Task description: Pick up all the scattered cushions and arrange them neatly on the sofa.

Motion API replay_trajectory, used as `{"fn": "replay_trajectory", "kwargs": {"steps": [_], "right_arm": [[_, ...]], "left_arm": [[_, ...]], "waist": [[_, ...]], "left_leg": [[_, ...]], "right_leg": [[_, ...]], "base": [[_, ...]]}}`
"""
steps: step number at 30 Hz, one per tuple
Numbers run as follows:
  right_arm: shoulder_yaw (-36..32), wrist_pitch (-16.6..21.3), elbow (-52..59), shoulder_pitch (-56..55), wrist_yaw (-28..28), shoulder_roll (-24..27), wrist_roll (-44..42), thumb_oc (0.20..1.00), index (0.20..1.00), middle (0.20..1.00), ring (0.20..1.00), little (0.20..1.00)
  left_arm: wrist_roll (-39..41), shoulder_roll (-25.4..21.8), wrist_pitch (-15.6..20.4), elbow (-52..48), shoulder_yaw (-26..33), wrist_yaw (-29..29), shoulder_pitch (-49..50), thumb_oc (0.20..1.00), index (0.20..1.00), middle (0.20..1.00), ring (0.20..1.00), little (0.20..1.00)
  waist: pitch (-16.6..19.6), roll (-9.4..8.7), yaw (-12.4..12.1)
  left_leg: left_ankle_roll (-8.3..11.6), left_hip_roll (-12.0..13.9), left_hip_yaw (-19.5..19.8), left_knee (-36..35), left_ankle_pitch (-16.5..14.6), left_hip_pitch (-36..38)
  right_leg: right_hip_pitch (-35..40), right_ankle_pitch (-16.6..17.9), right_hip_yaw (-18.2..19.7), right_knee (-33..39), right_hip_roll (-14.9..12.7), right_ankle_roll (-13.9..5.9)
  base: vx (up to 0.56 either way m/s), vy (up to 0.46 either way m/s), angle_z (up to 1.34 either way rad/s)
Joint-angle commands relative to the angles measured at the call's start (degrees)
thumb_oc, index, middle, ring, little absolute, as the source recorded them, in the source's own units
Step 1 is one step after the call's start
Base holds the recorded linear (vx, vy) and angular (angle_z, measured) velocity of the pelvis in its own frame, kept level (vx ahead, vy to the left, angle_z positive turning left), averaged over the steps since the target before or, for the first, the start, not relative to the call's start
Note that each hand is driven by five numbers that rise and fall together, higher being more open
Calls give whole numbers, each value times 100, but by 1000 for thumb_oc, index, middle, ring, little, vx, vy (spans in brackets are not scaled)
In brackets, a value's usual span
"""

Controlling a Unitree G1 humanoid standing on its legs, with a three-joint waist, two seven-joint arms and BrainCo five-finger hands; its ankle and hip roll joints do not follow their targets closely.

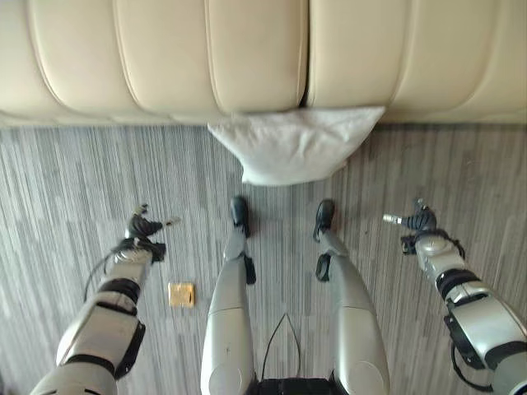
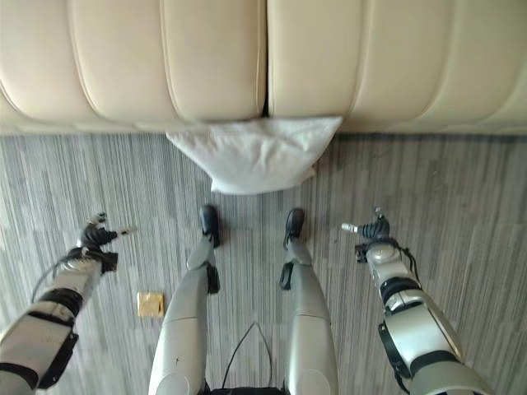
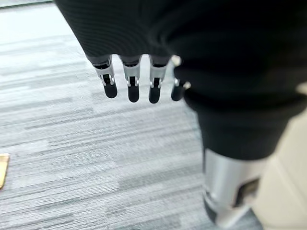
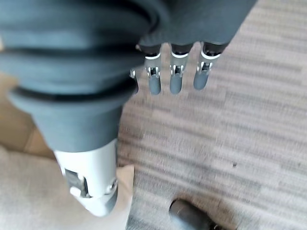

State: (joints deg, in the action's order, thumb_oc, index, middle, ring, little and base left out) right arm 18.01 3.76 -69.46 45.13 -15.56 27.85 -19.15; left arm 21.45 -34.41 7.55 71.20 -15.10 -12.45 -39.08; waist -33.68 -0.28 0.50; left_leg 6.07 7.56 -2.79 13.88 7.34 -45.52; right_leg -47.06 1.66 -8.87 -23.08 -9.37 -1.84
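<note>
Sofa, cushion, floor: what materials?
Sofa: cream leather or faux leather by its smooth sheen and stitched panels. Cushion against its base: soft white fabric, creased and slumped. Floor: grey striped carpet, matte, probably low pile.

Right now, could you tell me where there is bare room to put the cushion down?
The sofa seat behind the white cushion is bare. Carpet is free beside the left hand and the right hand; a small yellow tile lies near the left arm.

Soft, even daylight is spread over the carpet (image 1: 74, 173); faint shadows are cast. Wrist views are blurred, perhaps by motion.
</note>
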Motion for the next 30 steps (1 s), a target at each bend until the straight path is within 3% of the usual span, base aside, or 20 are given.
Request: {"fn": "replay_trajectory", "kwargs": {"steps": [1, 3, 7, 8, 9, 12, 13, 14, 15, 22, 24, 30], "right_arm": [[140, 346, 160, 72, -419, 204, -476, 1000, 1000, 1000, 1000, 1000], [290, 644, 988, 409, -745, 151, -542, 1000, 1000, 1000, 1000, 1000], [468, 1158, 2703, 687, -1276, 124, -319, 1000, 1000, 1000, 1000, 1000], [465, 1459, 3402, 835, -1495, 55, -160, 1000, 1000, 1000, 1000, 1000], [457, 1454, 3415, 831, -1504, 55, -149, 1000, 1000, 1000, 1000, 1000], [475, 1647, 4363, 909, -1782, -130, 336, 1000, 1000, 1000, 1000, 1000], [474, 1645, 4367, 904, -1783, -131, 338, 884, 884, 884, 884, 884], [477, 1639, 4614, 889, -1745, -214, 477, 338, 338, 338, 338, 338], [489, 1631, 4675, 870, -1719, -254, 543, 200, 200, 200, 200, 200], [554, 1568, 4544, 650, -1424, -856, 457, 200, 200, 200, 200, 200], [524, 1577, 4526, 584, -1332, -1074, 373, 200, 200, 200, 200, 200], [455, 1669, 4563, 486, -1187, -1291, 170, 200, 200, 200, 200, 200]], "left_arm": [[294, -160, 221, -41, -7, -335, -185, 1000, 1000, 1000, 1000, 1000], [603, 28, 525, -683, -114, -637, -585, 1000, 1000, 1000, 1000, 1000], [576, 284, 956, -2248, -419, -1171, -986, 1000, 1000, 1000, 1000, 1000], [198, 380, 1085, -3044, -646, -1453, -1230, 1000, 1000, 1000, 1000, 1000], [178, 383, 1070, -3068, -647, -1474, -1226, 1000, 1000, 1000, 1000, 1000], [-481, 587, 1157, -4476, -915, -1856, -1408, 1000, 1000, 1000, 1000, 1000], [-484, 587, 1154, -4480, -915, -1858, -1403, 1000, 1000, 1000, 1000, 1000], [-564, 669, 1170, -4813, -922, -1856, -1406, 369, 369, 369, 369, 369], [-580, 742, 1185, -4945, -937, -1838, -1388, 200, 200, 200, 200, 200], [-37, 1572, 1191, -4932, -1099, -1548, -1179, 200, 200, 200, 200, 200], [103, 1881, 1156, -4881, -1139, -1450, -1141, 200, 200, 200, 200, 200], [134, 2059, 1142, -4847, -1130, -1336, -1063, 200, 200, 200, 200, 200]], "waist": [[446, -147, 70], [393, -166, 72], [392, -190, 85], [395, -184, 79], [400, -184, 75], [527, -167, 64], [539, -167, 63], [601, -172, 52], [636, -178, 52], [938, -245, 108], [1096, -273, 133], [1262, -263, 126]], "left_leg": [[63, 211, 409, 1308, -1204, -750], [17, 168, 559, 1906, -1375, -1592], [-78, 21, 717, 2730, -1618, -2483], [-130, -43, 795, 3087, -1747, -2813], [-130, -45, 798, 3121, -1762, -2845], [-166, -135, 908, 3806, -2012, -3425], [-166, -135, 909, 3815, -2017, -3439], [-170, -162, 949, 4088, -2088, -3665], [-174, -170, 961, 4186, -2120, -3768], [-163, -194, 955, 4152, -2068, -3946], [-142, -188, 936, 3855, -1979, -3789], [-80, -149, 864, 2831, -1685, -3087]], "right_leg": [[-387, -803, 324, -411, -323, -438], [-1204, -970, 395, -1044, -359, -412], [-2078, -1227, 445, -1897, -383, -363], [-2431, -1353, 470, -2280, -368, -315], [-2461, -1369, 475, -2312, -370, -316], [-3037, -1585, 541, -2944, -364, -229], [-3051, -1589, 543, -2952, -363, -229], [-3243, -1623, 588, -3132, -365, -193], [-3342, -1638, 609, -3221, -372, -176], [-3509, -1540, 643, -3185, -380, -166], [-3361, -1448, 602, -2952, -357, -208], [-2672, -1266, 474, -2144, -341, -295]], "base": [[-52, 3, 17], [-12, 15, 15], [48, -23, 12], [75, -11, 16], [81, 1, 15], [71, 27, -3], [66, 35, -6], [36, 16, -6], [41, 19, -3], [-6, 4, -2], [-62, -20, 1], [-68, -7, 1]]}}
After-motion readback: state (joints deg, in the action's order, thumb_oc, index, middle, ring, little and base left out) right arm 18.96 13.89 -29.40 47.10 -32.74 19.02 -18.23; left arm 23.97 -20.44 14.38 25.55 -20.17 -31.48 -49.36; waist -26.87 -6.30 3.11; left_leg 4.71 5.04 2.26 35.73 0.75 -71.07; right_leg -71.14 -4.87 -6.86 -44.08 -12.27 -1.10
